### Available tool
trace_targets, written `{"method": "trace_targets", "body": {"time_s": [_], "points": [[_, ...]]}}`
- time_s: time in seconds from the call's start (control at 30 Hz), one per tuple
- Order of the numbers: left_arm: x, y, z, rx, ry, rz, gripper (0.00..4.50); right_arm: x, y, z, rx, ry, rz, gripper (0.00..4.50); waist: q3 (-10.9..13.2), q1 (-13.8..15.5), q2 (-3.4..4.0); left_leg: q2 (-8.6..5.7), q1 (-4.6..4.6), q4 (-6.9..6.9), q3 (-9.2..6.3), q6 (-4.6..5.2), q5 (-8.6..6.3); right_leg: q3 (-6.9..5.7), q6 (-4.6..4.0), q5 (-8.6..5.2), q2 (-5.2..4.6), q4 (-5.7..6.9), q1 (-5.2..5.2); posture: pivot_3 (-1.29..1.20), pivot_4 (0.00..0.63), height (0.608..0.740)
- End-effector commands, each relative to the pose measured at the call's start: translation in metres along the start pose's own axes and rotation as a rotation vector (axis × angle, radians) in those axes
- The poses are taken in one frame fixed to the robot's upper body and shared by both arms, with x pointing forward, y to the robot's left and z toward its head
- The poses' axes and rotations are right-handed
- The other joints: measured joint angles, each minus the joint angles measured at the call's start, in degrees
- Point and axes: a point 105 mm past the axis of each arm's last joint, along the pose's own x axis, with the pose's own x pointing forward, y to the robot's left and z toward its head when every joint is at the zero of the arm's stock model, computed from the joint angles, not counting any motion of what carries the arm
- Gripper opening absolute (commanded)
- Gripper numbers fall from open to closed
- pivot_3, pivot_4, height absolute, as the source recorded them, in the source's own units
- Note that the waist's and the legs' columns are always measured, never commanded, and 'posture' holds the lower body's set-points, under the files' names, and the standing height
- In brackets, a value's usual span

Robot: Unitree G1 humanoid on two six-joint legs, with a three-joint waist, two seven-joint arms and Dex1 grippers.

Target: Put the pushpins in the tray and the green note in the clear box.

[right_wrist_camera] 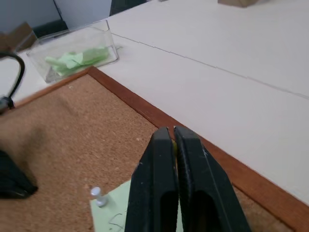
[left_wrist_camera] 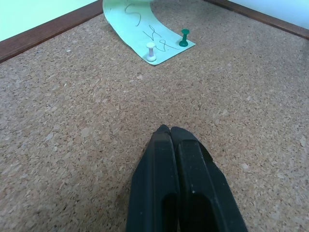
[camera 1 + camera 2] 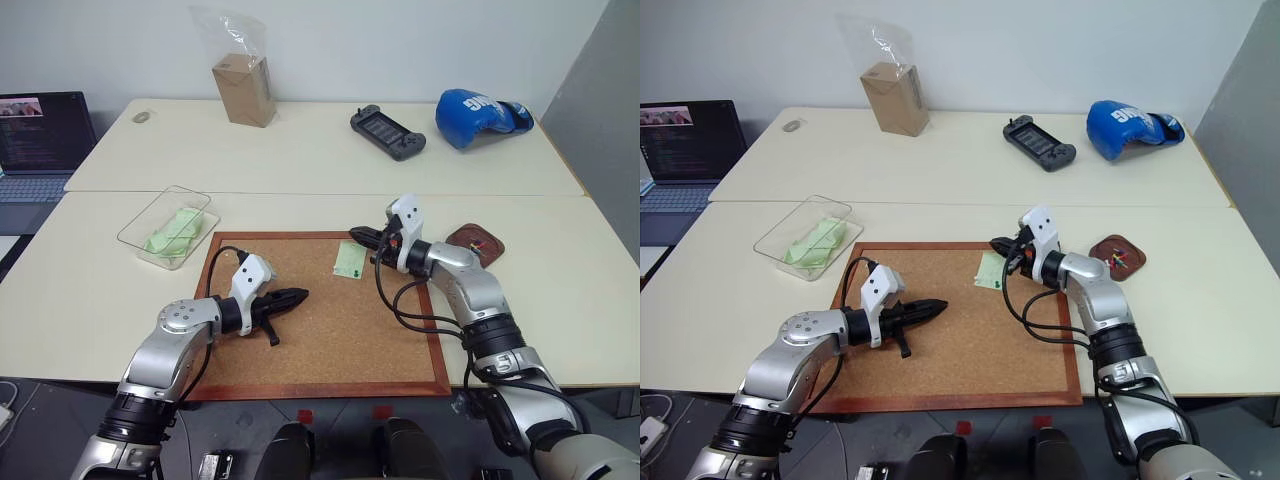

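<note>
We keep our left claw [image 3: 296, 296] closed on nothing, low over the bare corkboard [image 3: 320, 350], with the green note [image 3: 350, 260] lying ahead of its tips and well apart from them. From the left wrist view the note is pinned by a white pushpin [image 2: 151, 50] and a green pushpin [image 2: 184, 37] standing near one end, while the rest of the paper curls up. Our right claw [image 3: 358, 237] hangs just above the note's far edge, jaws pressed together; a thin sliver of yellow shows between its fingers [image 1: 161, 159] in the right wrist view, which we judge to be a pushpin just pulled, though it is too small to be sure. The brown tray [image 3: 1118, 253] sits behind the right claw on the surface, already holding several coloured pins. The clear box [image 3: 165, 225], with pale green papers inside, stands beyond the left claw, off the board. We judge that pin removal is under way; next the right claw should swing back over the tray and open.
</note>
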Motion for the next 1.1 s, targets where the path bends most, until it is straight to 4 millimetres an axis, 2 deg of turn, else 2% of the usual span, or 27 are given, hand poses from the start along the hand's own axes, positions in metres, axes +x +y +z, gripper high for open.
{"method": "trace_targets", "body": {"time_s": [0.03, 0.13, 0.23, 0.43, 0.5, 0.57, 0.73, 1.0, 1.1], "points": [[0.004, -0.003, -0.010, -0.005, 0.046, -0.011, 0.00, -0.018, -0.003, 0.027, 0.087, -0.062, -0.025, 0.06, 0.00, 0.07, 0.00, -0.01, -0.01, 0.00, -0.01, 0.00, 0.00, 0.00, 0.00, 0.00, 0.00, 0.00, 0.00, 0.00, 0.150, 0.740], [0.004, -0.002, -0.010, -0.005, 0.045, -0.011, 0.00, -0.038, -0.017, 0.039, 0.058, -0.086, -0.132, 0.06, 0.00, 0.16, 0.01, -0.06, -0.02, 0.00, -0.12, 0.00, 0.00, -0.02, 0.00, 0.00, -0.04, -0.03, 0.02, 0.00, 0.150, 0.740], [0.003, -0.003, -0.011, -0.006, 0.047, -0.011, 0.00, -0.073, -0.045, 0.046, -0.049, -0.077, -0.337, 0.06, -0.01, 0.26, 0.01, -0.13, -0.07, 0.00, -0.18, 0.01, 0.00, -0.07, 0.00, 0.00, -0.10, -0.06, 0.03, 0.00, 0.150, 0.740], [0.002, -0.005, -0.015, -0.013, 0.056, -0.016, 0.00, -0.143, -0.091, 0.035, -0.206, 0.030, -0.678, 0.06, -0.05, 0.13, 0.09, -0.18, -0.06, -0.03, 0.03, 0.02, -0.01, -0.03, 0.01, -0.01, -0.12, -0.09, 0.03, 0.00, 0.150, 0.740], [0.001, -0.004, -0.015, -0.014, 0.059, -0.016, 0.00, -0.158, -0.100, 0.029, -0.202, 0.044, -0.735, 0.06, -0.07, 0.12, 0.12, -0.18, -0.04, -0.03, 0.06, 0.03, 0.00, -0.01, 0.01, -0.01, -0.11, -0.08, 0.04, 0.00, 0.150, 0.740], [0.000, -0.003, -0.016, -0.013, 0.064, -0.016, 0.00, -0.162, -0.102, 0.023, -0.183, 0.047, -0.745, 0.06, -0.07, 0.11, 0.12, -0.18, -0.03, -0.03, 0.13, 0.04, 0.01, 0.04, 0.01, -0.01, -0.11, -0.08, 0.04, 0.00, 0.150, 0.740], [-0.002, 0.000, -0.016, -0.009, 0.074, -0.016, 0.00, -0.157, -0.108, 0.001, -0.080, 0.056, -0.746, 0.06, -0.08, -0.04, 0.13, -0.17, 0.08, -0.03, 0.21, 0.11, 0.04, 0.11, 0.05, 0.01, -0.08, -0.06, 0.10, 0.00, 0.150, 0.740], [-0.005, 0.001, -0.015, -0.002, 0.078, -0.014, 0.00, -0.149, -0.118, -0.001, -0.019, 0.031, -0.749, 0.06, -0.08, -0.11, 0.14, -0.15, 0.07, -0.05, 0.23, 0.11, 0.04, 0.13, 0.05, 0.01, -0.08, -0.08, 0.09, 0.00, 0.150, 0.740], [-0.005, 0.000, -0.016, -0.003, 0.079, -0.012, 0.00, -0.147, -0.120, -0.001, -0.018, 0.031, -0.750, 0.61, -0.08, -0.10, 0.14, -0.14, 0.07, -0.05, 0.22, 0.11, 0.04, 0.12, 0.05, 0.01, -0.08, -0.08, 0.09, 0.00, 0.150, 0.740]]}}
